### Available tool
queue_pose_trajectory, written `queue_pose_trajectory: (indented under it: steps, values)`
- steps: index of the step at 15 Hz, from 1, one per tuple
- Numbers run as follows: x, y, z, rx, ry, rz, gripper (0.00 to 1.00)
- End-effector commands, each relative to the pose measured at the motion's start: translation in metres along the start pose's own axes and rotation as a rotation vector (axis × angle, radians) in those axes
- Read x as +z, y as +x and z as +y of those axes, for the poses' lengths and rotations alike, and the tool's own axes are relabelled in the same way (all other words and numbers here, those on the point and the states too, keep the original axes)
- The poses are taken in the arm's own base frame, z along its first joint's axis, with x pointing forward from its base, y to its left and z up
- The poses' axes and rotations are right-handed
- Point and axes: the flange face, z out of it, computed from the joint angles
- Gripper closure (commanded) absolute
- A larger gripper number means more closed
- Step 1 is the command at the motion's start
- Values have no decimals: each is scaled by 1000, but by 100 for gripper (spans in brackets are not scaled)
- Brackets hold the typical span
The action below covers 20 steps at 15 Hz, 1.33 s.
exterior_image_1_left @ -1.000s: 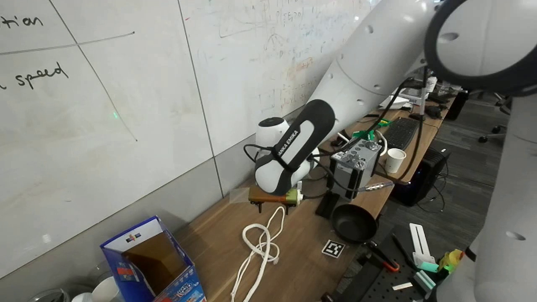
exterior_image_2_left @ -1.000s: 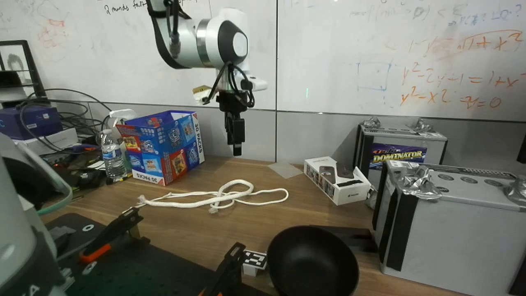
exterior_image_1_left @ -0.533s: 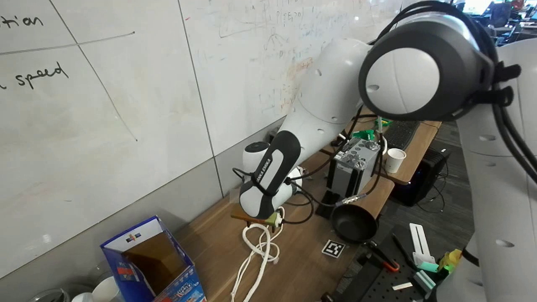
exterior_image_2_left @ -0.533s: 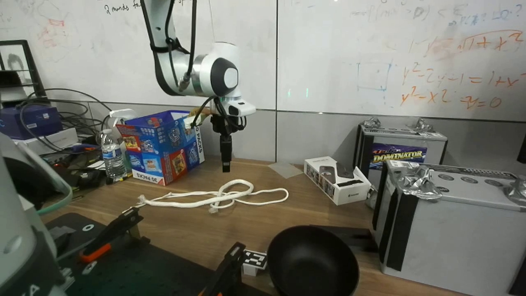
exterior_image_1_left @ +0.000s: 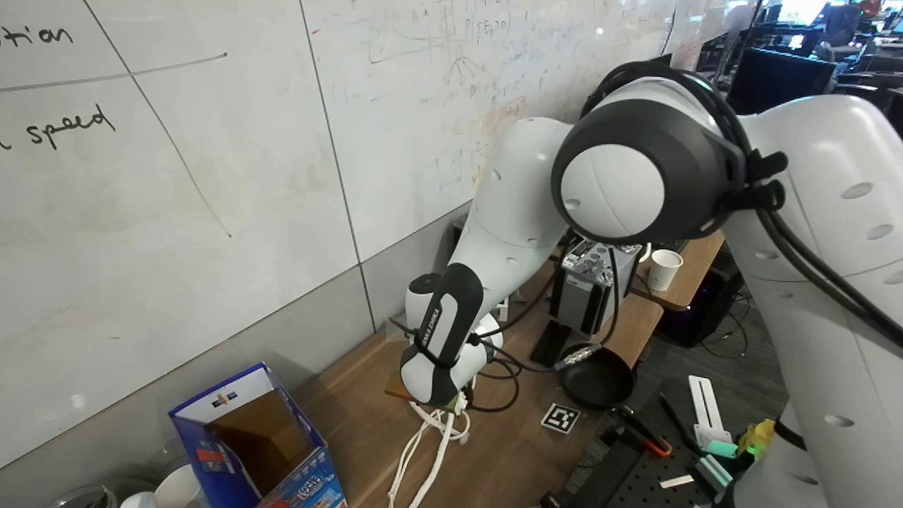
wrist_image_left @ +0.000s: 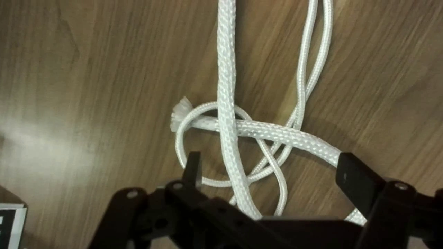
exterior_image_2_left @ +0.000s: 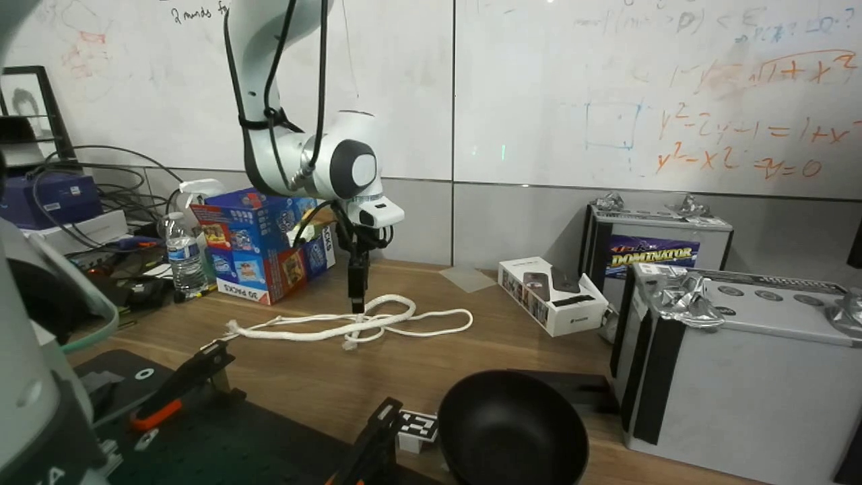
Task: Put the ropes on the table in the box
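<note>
The white ropes lie in loose, crossing loops on the brown wood table (exterior_image_2_left: 377,377), one thick rope (wrist_image_left: 226,86) and one thinner cord (wrist_image_left: 320,52). They show in both exterior views (exterior_image_1_left: 439,458) (exterior_image_2_left: 296,333). In the wrist view my gripper (wrist_image_left: 268,162) is open, its fingers spread either side of the crossing ropes, with nothing held. In an exterior view its fingertips (exterior_image_2_left: 357,306) are just above the ropes' middle; whether they touch is unclear. The arm hides the fingertips elsewhere. The blue box (exterior_image_1_left: 187,430) stands open-topped near the wall, also seen here (exterior_image_2_left: 236,246).
A black pan (exterior_image_2_left: 512,431), a small marker block (exterior_image_2_left: 417,428) and a white printed box (exterior_image_2_left: 552,303) stand on the table. Grey battery-like cases (exterior_image_2_left: 741,384) are at one side. A water bottle (exterior_image_2_left: 185,256) is beside the blue box. The whiteboard wall (exterior_image_1_left: 211,282) runs behind.
My arm has come down, and the gripper has shifted toward the blue box's side, from high over the table to just above the ropes. The ropes and box have not moved.
</note>
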Motion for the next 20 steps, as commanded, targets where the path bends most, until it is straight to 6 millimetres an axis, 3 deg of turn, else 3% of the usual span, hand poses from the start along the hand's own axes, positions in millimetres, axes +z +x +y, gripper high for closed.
queue_pose_trajectory:
  steps: [1, 13, 20]
  values:
    - [13, 2, -8, 46, 20, 0, 0]
    - [36, 22, -9, 216, 32, -30, 0]
    - [46, 24, -10, 255, 23, -25, 0]
